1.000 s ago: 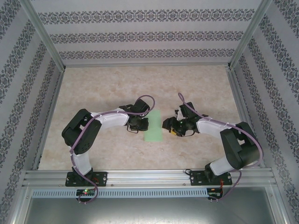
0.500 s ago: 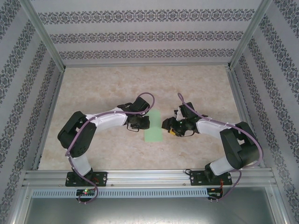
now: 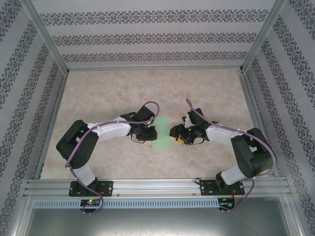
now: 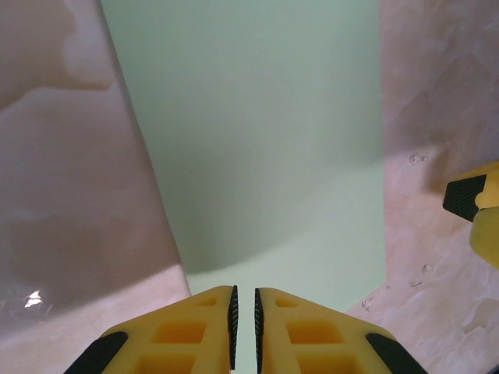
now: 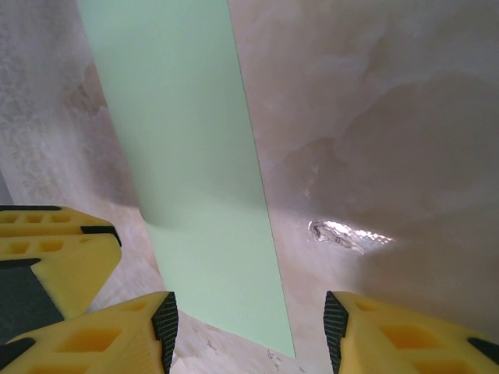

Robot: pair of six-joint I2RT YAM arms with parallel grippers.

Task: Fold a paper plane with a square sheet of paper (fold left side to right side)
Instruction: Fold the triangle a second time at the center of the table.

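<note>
The left gripper (image 4: 243, 312), with blocky yellow fingers (image 4: 179, 331) and black ribbed pads, has its jaws drawn almost together, only a thin slit left between them. It sits low over the near edge of the thin pale mint-green sheet of paper (image 4: 257, 140), and green shows through the slit; whether the pads actually pinch the sheet cannot be told. From above, the left gripper (image 3: 147, 132) meets the sheet's left long edge.

The right gripper (image 5: 249, 331) stands wide, and its two yellow fingers (image 5: 117, 335) hold nothing. A corner of the pale mint-green sheet of paper (image 5: 187, 156) lies on the table in the gap between them. Seen from above, the right gripper (image 3: 175, 132) is just beside the sheet's right long edge, facing the left one across it.

The pale mint-green sheet of paper (image 3: 161, 132) shows as a narrow upright rectangle, flat on the glossy beige marble-patterned tabletop (image 3: 123, 88), between the two grippers and near the table's middle. Purple cables (image 3: 152, 105) loop along both white-and-black arms. Grey floral-striped wallpaper panels (image 3: 157, 37) close in the table on three sides, and a ribbed aluminium rail (image 3: 157, 186) carries the arm bases along the near edge
</note>
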